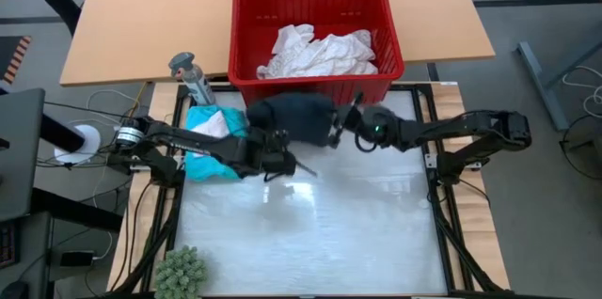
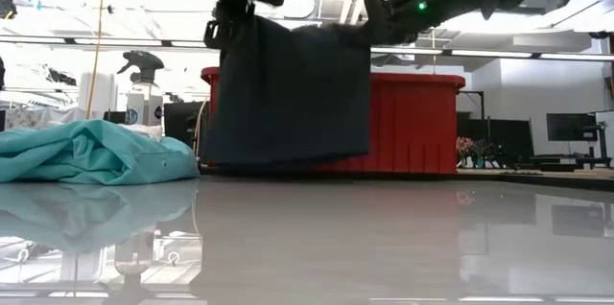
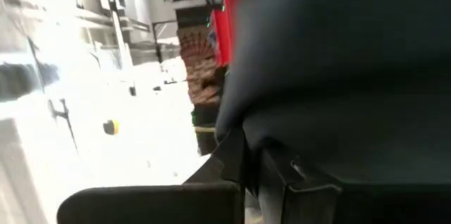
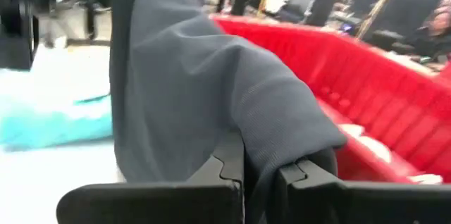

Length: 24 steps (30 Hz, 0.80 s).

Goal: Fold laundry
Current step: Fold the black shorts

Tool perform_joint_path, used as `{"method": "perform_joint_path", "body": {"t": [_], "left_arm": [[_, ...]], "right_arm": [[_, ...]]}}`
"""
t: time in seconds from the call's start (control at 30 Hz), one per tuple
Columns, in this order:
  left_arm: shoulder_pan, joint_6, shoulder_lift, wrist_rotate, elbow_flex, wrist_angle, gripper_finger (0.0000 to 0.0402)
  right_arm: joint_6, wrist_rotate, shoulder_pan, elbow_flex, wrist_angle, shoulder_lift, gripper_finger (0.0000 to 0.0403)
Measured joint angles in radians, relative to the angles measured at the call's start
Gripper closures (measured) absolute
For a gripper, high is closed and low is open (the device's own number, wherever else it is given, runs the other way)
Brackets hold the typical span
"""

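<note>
A black garment hangs at upper centre of the low view, held up off a glossy white table, its top edge running level between two grippers. The left gripper and right gripper are each clamped on an upper corner. A teal garment lies at left; a red basket stands behind, open workshop beyond.

No text, brand or number is readable; the label on the spray bottle is too small to read.
</note>
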Motion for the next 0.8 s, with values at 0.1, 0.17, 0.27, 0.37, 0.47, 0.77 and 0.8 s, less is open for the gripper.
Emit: {"method": "perform_joint_path", "body": {"t": [0.1, 0.17, 0.27, 0.37, 0.47, 0.77, 0.8], "left_arm": [[-0.056, -0.204, 0.072, -0.047, -0.022, -0.084, 0.0401], [-0.096, -0.295, 0.13, -0.052, -0.062, -0.086, 0.0401], [-0.169, -0.363, 0.231, -0.045, -0.112, -0.071, 0.0401], [-0.247, -0.334, 0.33, -0.056, -0.127, -0.071, 0.0401], [-0.325, -0.386, 0.391, -0.057, -0.107, -0.069, 0.0401], [-0.441, -0.491, 0.399, 0.02, 0.016, -0.069, 0.0402], [-0.446, -0.521, 0.39, 0.039, 0.018, -0.071, 0.0402]], "right_arm": [[-0.004, 0.003, 0.062, -0.076, 0.056, 0.044, 0.0361], [0.015, 0.029, 0.109, -0.134, 0.126, 0.074, 0.0361], [0.076, 0.09, 0.189, -0.187, 0.215, 0.111, 0.0361], [0.114, 0.146, 0.273, -0.193, 0.184, 0.111, 0.0361], [0.138, 0.225, 0.361, -0.193, 0.17, 0.11, 0.0361], [0.237, 0.279, 0.502, -0.179, 0.11, 0.107, 0.0361], [0.257, 0.278, 0.504, -0.179, 0.081, 0.107, 0.0361]]}}
